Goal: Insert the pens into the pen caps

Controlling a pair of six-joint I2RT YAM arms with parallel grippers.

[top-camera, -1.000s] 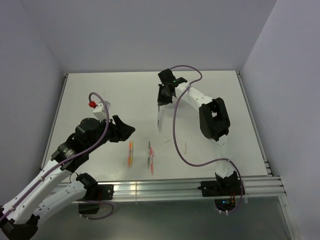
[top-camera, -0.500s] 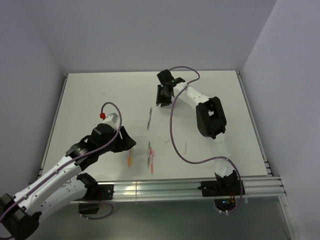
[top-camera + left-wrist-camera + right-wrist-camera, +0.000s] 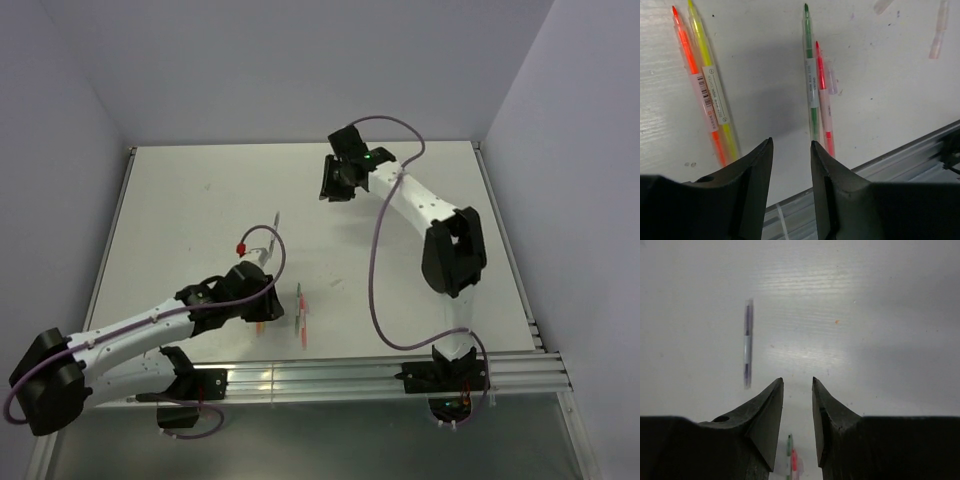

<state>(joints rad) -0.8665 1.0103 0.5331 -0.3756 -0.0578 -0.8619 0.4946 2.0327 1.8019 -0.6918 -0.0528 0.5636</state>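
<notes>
Moved: left arm has swung down toward the near edge of the table (image 3: 170, 200), and the grey pen (image 3: 275, 222) now lies further left than half a second ago.
Left gripper (image 3: 790, 145): low over the pens, jaws only narrowly apart, nothing between them.
Right gripper (image 3: 797, 382): up by the far edge, jaws also narrowly apart, and empty.
Pens near the near edge: orange pen (image 3: 695, 80) and yellow pen (image 3: 712, 87) touch as one pair; green pen (image 3: 810, 70) and red pen (image 3: 824, 107) are the other pair.
Caps: one pale clear cap lies right beside the red pen, others lie further off; their number is not sure.
Key relation: both pairs lie with the long axis from near edge to far edge, along the fingers. The gap points between the pairs, with the green pen just right of it.
Nearer arm: left arm for these four; the grey pen, blurred in the right wrist view, is nearer to neither clearly.
</notes>
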